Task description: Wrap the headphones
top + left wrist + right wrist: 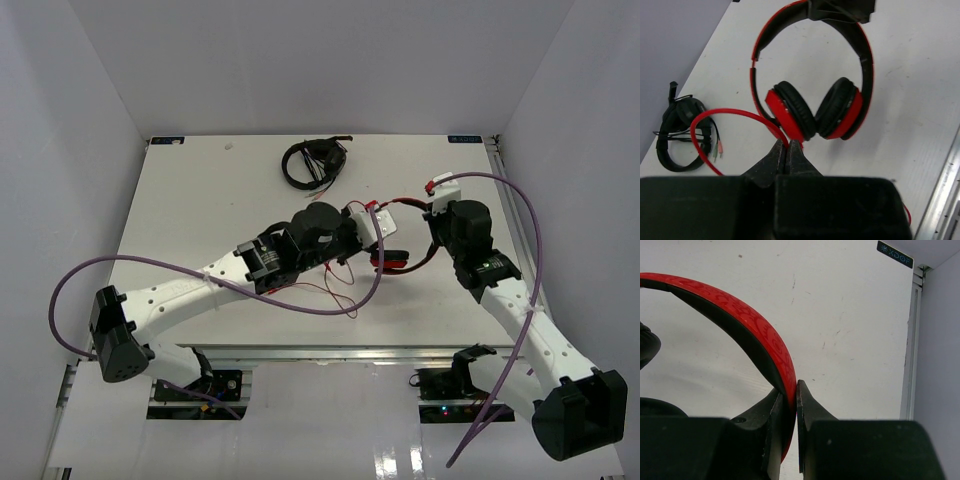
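1. Gripping the patterned red headband [740, 315] of the red over-ear headphones with black padding and round earcups [840, 107], with the right gripper [795, 390] drawn narrow and red plastic filling the gap between its fingers.
2. Seen from above at about 3 o'clock of the centre of the white table [200, 200], with the earcups at 7 o'clock of the right gripper.
3. Pinching the thin red cable [730, 112] in the left gripper [788, 147], shut to a slit just at 6 o'clock of the left-hand earcup.
4. Hidden behind black fingers in the left wrist view: top of the headband. Cut off under the left gripper's body: further run of the cable. Hard to tell whether the earcups touch the table.
5. Lying well apart, toward 12 o'clock near the far edge: smaller black headphones with a bundled cable [312, 163]. Crossing the top view just beside the earcups: purple hose [375, 280].
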You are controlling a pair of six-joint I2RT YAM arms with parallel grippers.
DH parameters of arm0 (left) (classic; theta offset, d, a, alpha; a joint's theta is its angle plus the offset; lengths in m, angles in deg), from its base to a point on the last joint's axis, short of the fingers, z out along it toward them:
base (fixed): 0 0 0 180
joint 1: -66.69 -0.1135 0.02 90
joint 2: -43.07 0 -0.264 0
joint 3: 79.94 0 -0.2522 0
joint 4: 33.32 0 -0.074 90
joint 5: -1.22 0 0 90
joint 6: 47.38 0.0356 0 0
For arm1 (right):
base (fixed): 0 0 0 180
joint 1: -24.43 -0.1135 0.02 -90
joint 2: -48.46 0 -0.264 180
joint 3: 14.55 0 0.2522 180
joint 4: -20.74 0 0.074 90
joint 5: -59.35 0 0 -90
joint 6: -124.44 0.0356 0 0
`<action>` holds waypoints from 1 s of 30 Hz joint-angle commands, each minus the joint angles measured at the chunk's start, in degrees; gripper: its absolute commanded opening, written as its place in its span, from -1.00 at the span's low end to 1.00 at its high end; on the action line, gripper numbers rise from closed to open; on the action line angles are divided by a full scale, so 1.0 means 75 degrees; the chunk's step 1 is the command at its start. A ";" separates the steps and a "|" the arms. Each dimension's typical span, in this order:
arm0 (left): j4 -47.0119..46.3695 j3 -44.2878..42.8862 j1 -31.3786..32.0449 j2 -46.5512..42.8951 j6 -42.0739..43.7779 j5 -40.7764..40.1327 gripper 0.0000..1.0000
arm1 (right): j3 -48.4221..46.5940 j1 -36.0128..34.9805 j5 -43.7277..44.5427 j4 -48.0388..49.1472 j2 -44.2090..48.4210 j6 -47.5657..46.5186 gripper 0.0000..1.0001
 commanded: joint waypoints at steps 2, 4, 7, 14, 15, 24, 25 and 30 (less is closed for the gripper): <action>0.0452 -0.0779 -0.0629 0.0177 0.0467 0.0775 -1.00 | 0.0141 -0.0056 -0.0856 0.0217 0.0607 0.0072 -0.85; 0.0706 -0.1091 -0.0671 0.0292 0.0512 0.1034 -1.00 | 0.0136 -0.0065 -0.0868 0.0120 0.0578 0.0446 -0.85; 0.1201 -0.1455 -0.0672 0.0392 0.0379 0.1946 -1.00 | -0.0085 -0.0063 -0.1220 -0.0019 0.0513 0.1030 -0.85; 0.1396 -0.0541 -0.0660 -0.0585 -0.0499 0.2786 -1.00 | -0.1517 0.0044 -0.0073 -0.0028 -0.0131 0.2384 -0.85; 0.1402 -0.0358 -0.0643 -0.0775 -0.0612 0.2840 -1.00 | -0.1687 0.0079 0.0042 0.0009 -0.0217 0.2608 -0.85; 0.1782 0.0463 0.0371 -0.1316 -0.1372 0.2751 -1.00 | -0.2223 0.0241 0.1204 0.0575 -0.1119 0.4806 -0.85; 0.1883 0.0357 0.0627 -0.1171 -0.1389 0.2684 -1.00 | -0.2218 0.0269 0.1288 0.0625 -0.1259 0.4991 -0.85; 0.2589 -0.0962 0.1613 -0.0063 -0.1391 0.2559 -1.00 | -0.2346 0.0464 0.1380 0.0683 -0.1725 0.5575 -0.85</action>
